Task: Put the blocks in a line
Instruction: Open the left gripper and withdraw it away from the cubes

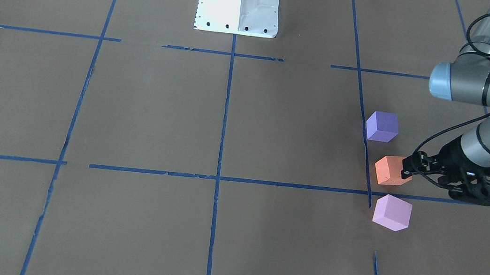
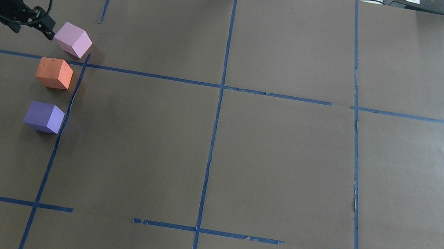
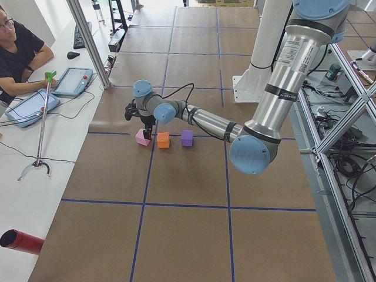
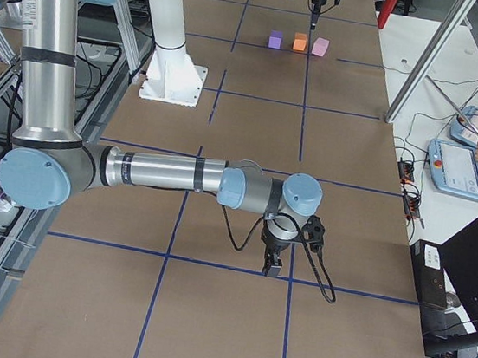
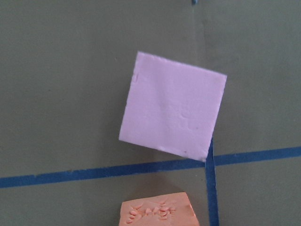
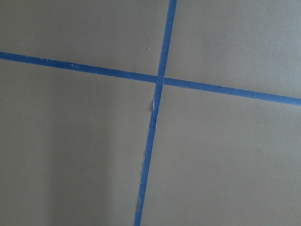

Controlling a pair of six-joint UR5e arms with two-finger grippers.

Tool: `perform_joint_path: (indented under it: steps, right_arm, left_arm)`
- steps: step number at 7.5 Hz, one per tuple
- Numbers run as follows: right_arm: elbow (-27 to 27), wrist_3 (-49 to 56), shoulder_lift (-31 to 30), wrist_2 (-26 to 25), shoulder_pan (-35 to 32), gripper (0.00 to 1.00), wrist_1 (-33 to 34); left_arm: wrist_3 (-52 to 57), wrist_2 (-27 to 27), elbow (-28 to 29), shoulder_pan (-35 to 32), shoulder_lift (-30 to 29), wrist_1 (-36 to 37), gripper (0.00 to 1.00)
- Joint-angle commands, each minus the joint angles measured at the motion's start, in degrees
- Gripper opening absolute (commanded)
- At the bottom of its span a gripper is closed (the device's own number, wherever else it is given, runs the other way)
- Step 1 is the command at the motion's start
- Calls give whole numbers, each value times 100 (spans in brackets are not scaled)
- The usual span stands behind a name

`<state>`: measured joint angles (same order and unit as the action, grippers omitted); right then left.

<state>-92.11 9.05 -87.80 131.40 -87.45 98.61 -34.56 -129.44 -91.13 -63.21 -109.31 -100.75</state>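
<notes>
Blocks sit in a row on my left side of the table (image 2: 242, 167): purple (image 2: 44, 117), orange (image 2: 54, 73), pink (image 2: 73, 40), each apart from its neighbour. My left gripper (image 2: 46, 29) hangs above them, just beside the pink block, holding nothing; its opening I cannot tell. My right gripper (image 4: 273, 265) is far off; I cannot tell its opening.

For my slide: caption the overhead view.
Left gripper beside pink block, with orange block and purple block lined up.

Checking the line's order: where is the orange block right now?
In the overhead view the orange block sits far left, the middle of the row, between the pink block beyond it and the purple block nearer the robot.
</notes>
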Motion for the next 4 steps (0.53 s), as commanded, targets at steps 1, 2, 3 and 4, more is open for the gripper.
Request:
perform_joint_path:
  steps: [1,2,3,4]
  right_arm:
    - [0,0,0,0,0,100,0]
    - [0,0,0,0,0,100,0]
    - [0,0,0,0,0,100,-9]
    - [0,0,0,0,0,100,0]
  left_arm:
    - [859,-28,-887,-750,182,1297,100]
    - [1707,-133,-889,-1328,278,1713,100]
    - [2246,-160,-811,-1760,392,1882,100]
    - [2878,-169,-802,-2261,724,1832,100]
